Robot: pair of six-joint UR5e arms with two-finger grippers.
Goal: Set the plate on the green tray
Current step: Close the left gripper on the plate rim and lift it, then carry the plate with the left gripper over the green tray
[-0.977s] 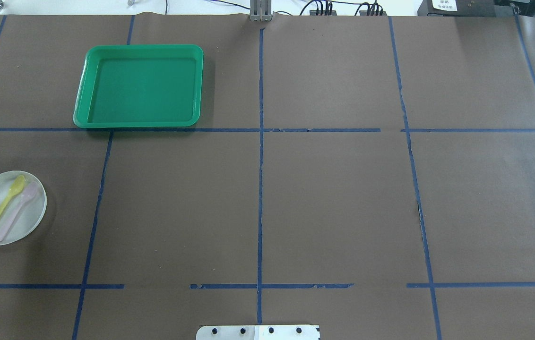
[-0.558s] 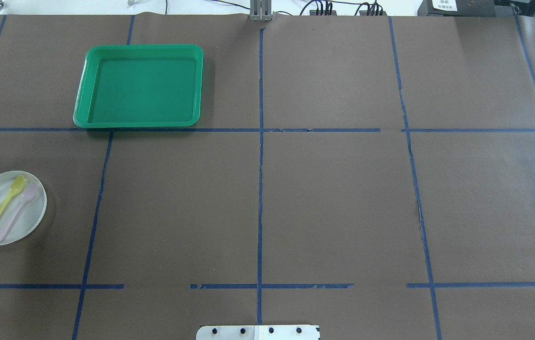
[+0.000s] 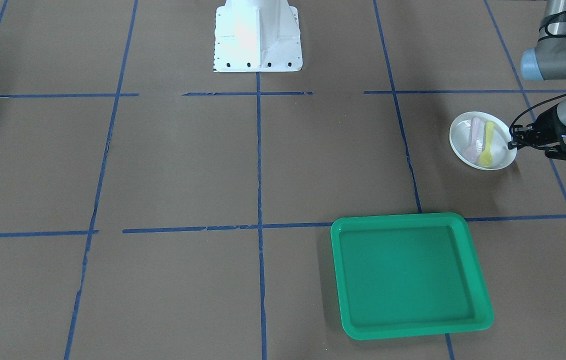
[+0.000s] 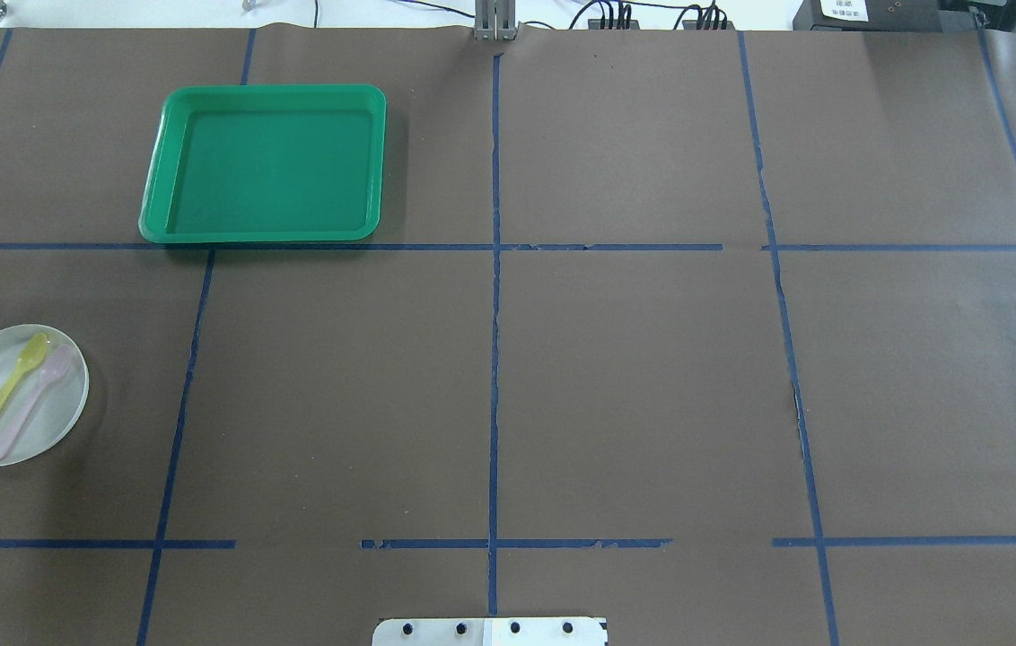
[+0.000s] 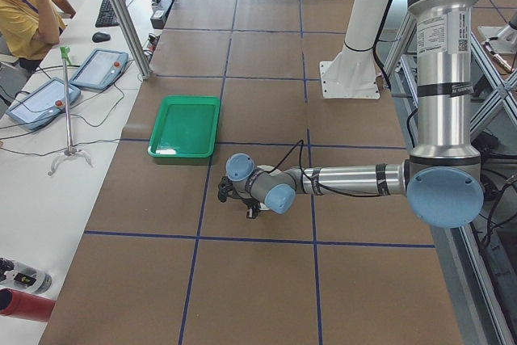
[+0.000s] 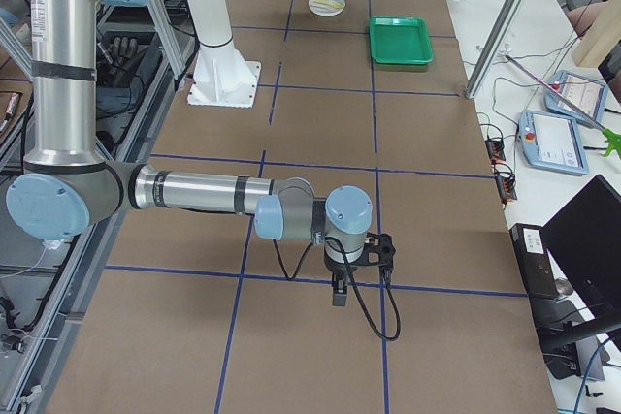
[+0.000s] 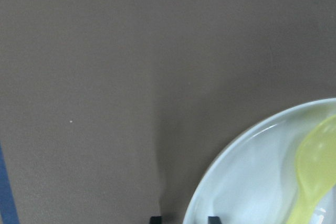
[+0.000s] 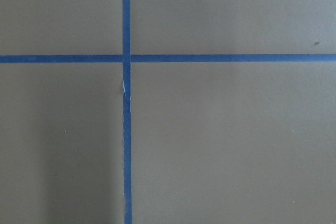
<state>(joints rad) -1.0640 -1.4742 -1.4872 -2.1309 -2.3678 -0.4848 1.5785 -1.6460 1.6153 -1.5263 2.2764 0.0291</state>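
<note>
The plate (image 4: 59,418), at the left edge of the overhead view, holds a yellow spoon (image 4: 5,392) and a pink spoon (image 4: 28,405). The green tray (image 4: 266,166) sits at upper left, well apart. The jaws of the left gripper (image 3: 513,145) stand narrowly apart astride the plate's rim, slightly lower than before. The right gripper (image 6: 337,300) is wide open and empty, well above the table.

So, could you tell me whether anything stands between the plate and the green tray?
Nothing visible does. Only brown table covering with blue tape lines lies between the plate and the green tray, whose floor is empty.
</note>
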